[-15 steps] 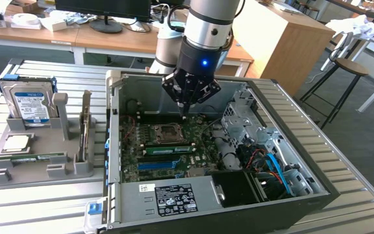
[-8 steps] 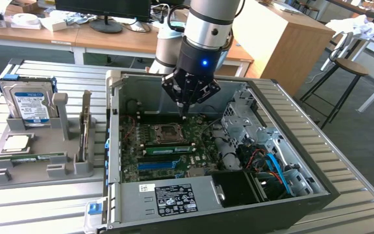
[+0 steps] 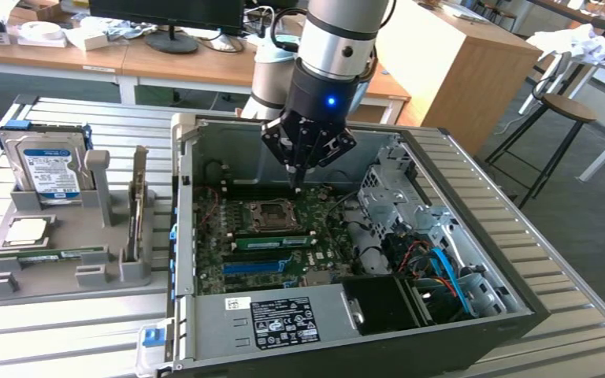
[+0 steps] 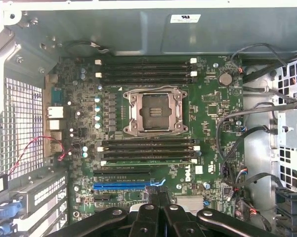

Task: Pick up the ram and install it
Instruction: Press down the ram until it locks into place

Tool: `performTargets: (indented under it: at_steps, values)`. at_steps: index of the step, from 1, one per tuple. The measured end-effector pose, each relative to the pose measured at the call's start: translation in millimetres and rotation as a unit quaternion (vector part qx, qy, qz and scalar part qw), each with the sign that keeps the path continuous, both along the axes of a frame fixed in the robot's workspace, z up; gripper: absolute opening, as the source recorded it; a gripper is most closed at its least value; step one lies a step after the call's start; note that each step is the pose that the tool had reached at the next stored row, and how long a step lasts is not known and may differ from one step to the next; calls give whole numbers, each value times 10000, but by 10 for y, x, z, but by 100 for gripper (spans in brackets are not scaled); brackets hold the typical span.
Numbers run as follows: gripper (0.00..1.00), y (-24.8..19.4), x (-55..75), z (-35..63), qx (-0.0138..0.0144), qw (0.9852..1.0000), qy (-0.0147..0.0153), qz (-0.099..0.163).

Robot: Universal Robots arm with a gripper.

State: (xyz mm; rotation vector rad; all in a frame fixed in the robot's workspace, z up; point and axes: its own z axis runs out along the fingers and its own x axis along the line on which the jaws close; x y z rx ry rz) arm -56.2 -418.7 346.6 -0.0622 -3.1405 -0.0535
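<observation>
A ram stick (image 3: pixel 271 242), green with black chips, stands on edge in a motherboard slot just in front of the empty processor socket (image 3: pixel 269 213); in the wrist view its pale top edge (image 4: pixel 148 161) runs along that slot. Another green ram stick (image 3: pixel 61 253) stands on its long edge in the grey holder (image 3: pixel 124 272) at the exterior view's left. My gripper (image 3: pixel 297 187) hangs inside the open computer case over the far side of the socket, shut, with nothing between its fingers (image 4: pixel 163 207). It touches neither stick.
The holder also carries an upright hard drive (image 3: pixel 50 169), a square silver chip (image 3: pixel 27 230) and a thin card on edge (image 3: pixel 138 205). Case walls (image 3: pixel 182 197), loose cables (image 3: pixel 428 260) and the drive cage (image 3: pixel 397 185) ring the motherboard. The power supply (image 3: pixel 271 319) sits along the front.
</observation>
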Motion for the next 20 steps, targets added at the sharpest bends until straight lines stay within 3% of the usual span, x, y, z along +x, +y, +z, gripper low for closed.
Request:
performTargets:
  at_steps: [7,20]
  values:
    - [10,28,3,0,0,10000,0,29]
    - [10,38,42,0,0,10000,0,44]
